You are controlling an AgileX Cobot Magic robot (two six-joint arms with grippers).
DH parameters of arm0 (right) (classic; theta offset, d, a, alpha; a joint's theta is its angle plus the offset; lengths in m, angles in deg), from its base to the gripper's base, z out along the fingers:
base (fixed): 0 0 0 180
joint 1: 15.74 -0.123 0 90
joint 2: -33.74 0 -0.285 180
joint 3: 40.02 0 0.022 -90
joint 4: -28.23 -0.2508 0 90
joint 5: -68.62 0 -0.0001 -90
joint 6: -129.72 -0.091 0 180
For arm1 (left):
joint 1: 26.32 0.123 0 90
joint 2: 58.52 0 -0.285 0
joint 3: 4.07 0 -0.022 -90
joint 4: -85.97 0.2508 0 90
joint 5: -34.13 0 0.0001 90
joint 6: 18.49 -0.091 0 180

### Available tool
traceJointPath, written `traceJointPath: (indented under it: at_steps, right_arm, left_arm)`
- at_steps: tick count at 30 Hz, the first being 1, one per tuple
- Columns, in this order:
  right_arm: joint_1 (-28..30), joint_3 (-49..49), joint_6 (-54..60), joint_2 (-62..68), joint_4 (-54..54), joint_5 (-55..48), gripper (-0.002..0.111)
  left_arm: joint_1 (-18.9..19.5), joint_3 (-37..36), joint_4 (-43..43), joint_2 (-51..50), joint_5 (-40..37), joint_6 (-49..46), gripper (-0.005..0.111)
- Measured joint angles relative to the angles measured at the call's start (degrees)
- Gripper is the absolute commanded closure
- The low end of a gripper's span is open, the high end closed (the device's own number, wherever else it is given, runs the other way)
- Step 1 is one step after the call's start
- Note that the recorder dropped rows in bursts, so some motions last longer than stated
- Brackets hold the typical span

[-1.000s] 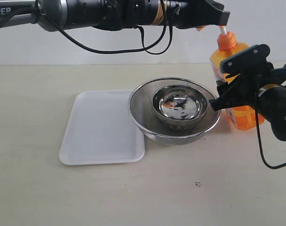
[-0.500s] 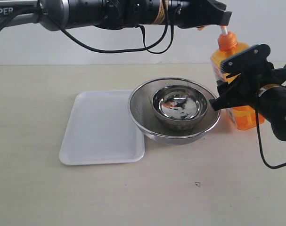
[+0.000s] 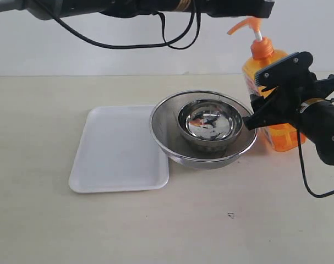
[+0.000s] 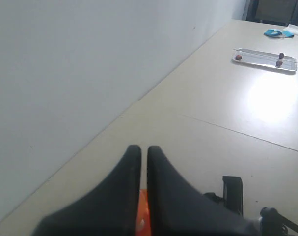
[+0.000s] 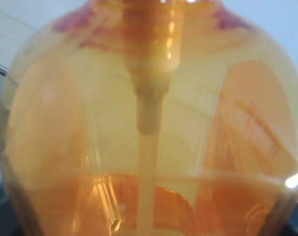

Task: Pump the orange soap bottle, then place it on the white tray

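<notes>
- At the bottle's sides, our right gripper (image 3: 261, 99) clamps the orange soap bottle (image 3: 285, 137), upright on the table (image 3: 155, 220) just beside the steel bowls (image 3: 202, 129).
- Our left gripper (image 4: 144, 167), fingers pressed together on nothing, hangs above the pump head (image 3: 249, 22); we judge a straight downward press best.
- Beside the bowls lies the white tray (image 3: 111, 148).

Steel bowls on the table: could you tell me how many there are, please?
2: a large bowl between the white tray and the orange soap bottle, and a smaller bowl nested inside it. None seems hidden.
</notes>
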Motion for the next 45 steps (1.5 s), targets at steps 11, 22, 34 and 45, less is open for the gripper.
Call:
traceJointPath:
  at_steps: [11,22,34,45]
  right_arm:
    - [0.0,0.0,-0.12,0.0,0.04,0.0,0.109]
    - [0.0,0.0,-0.12,0.0,0.19,0.0,0.109]
    - [0.0,0.0,-0.12,0.0,0.19,0.0,0.109]
    - [0.0,0.0,-0.12,0.0,0.19,0.0,0.109]
  left_arm:
    - [0.0,0.0,0.13,2.06,-2.62,-1.49,0.102]
    - [0.0,0.0,0.13,2.04,-4.39,-1.88,0.102]
    - [0.0,-0.13,0.13,-1.7,-4.48,-1.65,0.102]
    - [0.21,-0.82,0.13,-2.41,-4.26,-0.8,0.102]
